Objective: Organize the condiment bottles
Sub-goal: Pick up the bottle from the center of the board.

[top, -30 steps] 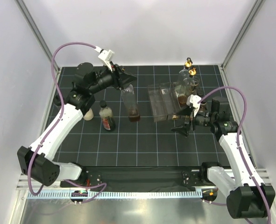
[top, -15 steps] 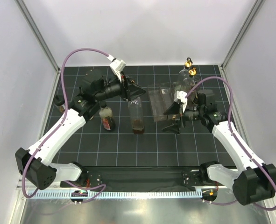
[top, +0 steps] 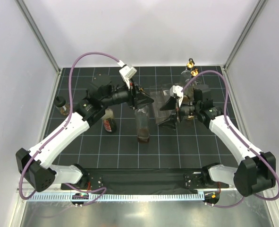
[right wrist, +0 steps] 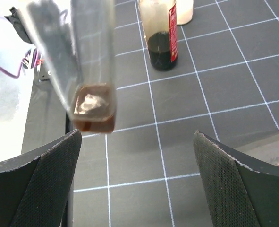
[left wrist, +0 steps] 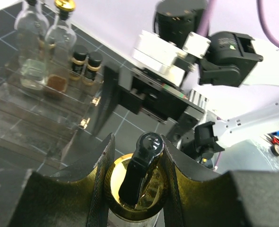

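1. While your left end effector [left wrist: 137, 163] is clamping the gold pourer top of a tall clear bottle [top: 142, 124], that bottle is hanging between the two arms, apparently clear of the surface [top: 186, 142] and near the clear rack [left wrist: 21, 111].
2. Your right end effector [right wrist: 137, 142] is standing wide open, holding nothing and facing the bottle's lower body.
3. You are likely working mid-transfer: the next move is probably calling for a handover at the body, or a gentle lowering into a free rack compartment.
4. Counting up, you are looking at three gold-topped bottles, the carried one plus two more tall bottles [left wrist: 30, 33] in the rack. Three small ones are showing: two small black-capped bottles [left wrist: 78, 61] in the rack and a lone small bottle [top: 60, 105] far left. One red-labelled sauce bottle [top: 109, 122] is waiting beside the left arm.
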`<state>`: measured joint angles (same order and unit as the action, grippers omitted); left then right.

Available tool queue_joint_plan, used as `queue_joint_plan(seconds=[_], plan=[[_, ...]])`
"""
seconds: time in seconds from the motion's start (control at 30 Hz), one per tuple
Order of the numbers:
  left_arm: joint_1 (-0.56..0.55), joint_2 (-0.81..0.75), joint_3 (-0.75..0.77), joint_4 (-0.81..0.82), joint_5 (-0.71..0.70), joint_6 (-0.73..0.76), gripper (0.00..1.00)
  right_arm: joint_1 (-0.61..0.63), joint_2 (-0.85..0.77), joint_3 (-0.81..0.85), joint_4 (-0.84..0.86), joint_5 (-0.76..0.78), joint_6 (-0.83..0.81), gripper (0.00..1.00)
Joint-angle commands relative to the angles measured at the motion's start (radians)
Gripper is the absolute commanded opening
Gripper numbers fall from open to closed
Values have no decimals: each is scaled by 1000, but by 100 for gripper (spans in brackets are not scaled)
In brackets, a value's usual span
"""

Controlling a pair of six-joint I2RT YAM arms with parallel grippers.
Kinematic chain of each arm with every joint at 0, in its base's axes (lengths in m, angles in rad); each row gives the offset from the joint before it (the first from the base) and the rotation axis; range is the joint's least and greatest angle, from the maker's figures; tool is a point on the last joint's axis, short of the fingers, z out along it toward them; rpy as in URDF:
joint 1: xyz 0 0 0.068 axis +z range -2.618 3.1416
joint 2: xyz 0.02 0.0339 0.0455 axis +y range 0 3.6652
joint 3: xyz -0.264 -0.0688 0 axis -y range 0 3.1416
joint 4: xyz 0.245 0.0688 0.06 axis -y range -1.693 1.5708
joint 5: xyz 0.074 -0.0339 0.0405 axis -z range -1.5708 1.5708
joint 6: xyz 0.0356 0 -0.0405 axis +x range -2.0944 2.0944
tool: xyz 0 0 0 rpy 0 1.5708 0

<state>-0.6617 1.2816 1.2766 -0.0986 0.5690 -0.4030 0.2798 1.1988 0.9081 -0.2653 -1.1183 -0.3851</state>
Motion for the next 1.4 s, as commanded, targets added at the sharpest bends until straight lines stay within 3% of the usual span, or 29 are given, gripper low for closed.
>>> queue_joint_plan(seconds=[0.0,0.57,1.27,1.37], plan=[[-27,-44,27,57,2,-4,0,18,11,57,112,-28,75,100],[-79,-13,53,45,-92,35,0,151,-15,106,247,-15,370,100],[-115,7,79,69,-155,29,0,245,65,123,320,97,453,99],[-115,12,79,73,-156,27,0,256,73,120,336,87,457,91]])
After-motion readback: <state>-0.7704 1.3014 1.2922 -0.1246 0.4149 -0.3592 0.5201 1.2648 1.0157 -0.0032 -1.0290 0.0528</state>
